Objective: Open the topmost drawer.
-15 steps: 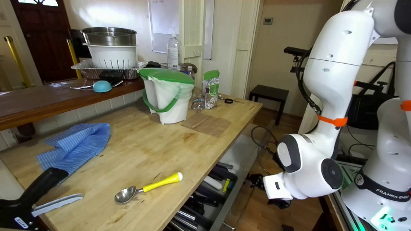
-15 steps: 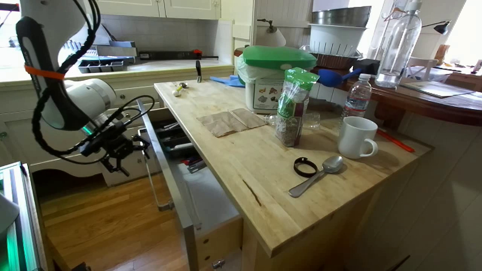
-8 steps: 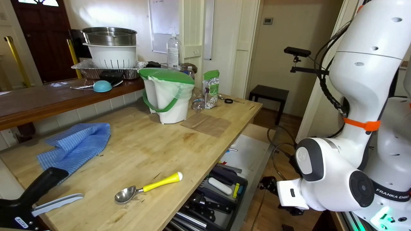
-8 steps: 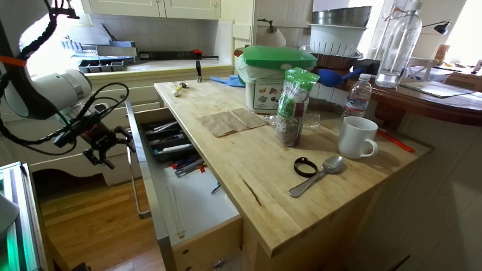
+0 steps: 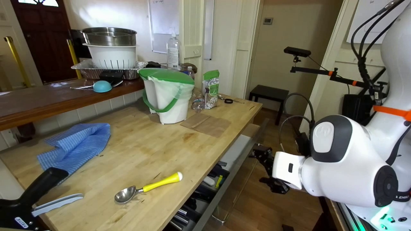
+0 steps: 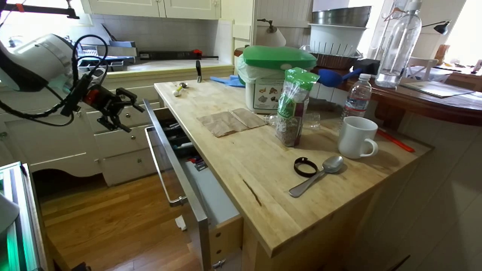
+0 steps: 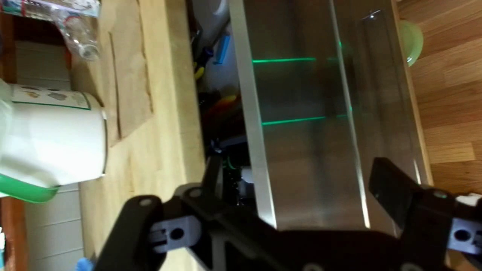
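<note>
Topmost drawer, wide, shallow, shiny dark front, sticks out open from under the edge of the light wooden countertop; silver bar handle along its front, small blue item visible inside. My black two-fingered claw is spread wide, near the drawer front; in the wrist view the front's top edge shows between the fingers. Exact gap unclear. On the countertop: white bin with green lid, crumpled blue striped cloth, metal scoop with yellow handle, white mug.
</note>
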### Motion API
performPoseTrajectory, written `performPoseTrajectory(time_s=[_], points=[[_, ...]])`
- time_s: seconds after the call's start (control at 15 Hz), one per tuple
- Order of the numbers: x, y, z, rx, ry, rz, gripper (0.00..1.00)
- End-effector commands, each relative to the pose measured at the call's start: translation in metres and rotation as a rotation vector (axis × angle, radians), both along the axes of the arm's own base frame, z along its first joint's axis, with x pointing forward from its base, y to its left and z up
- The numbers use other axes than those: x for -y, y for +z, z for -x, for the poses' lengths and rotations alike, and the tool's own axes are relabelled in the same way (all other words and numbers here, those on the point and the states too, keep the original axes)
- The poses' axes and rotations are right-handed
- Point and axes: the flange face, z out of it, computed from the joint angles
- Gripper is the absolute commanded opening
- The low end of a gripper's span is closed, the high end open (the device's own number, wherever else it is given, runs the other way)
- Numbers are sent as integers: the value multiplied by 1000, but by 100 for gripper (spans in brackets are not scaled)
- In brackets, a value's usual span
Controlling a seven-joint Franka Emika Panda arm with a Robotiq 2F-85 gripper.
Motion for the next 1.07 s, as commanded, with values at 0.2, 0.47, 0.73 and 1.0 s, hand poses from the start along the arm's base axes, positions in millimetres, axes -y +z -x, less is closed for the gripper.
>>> performPoseTrajectory(time_s=[0.2, 0.47, 0.73, 1.0], points=[[35, -12, -14, -59, -81, -61, 100], [67, -45, -11, -156, -91, -139, 100], [97, -66, -13, -183, -8, -177, 100], [107, -85, -28, -165, 145, -156, 100]])
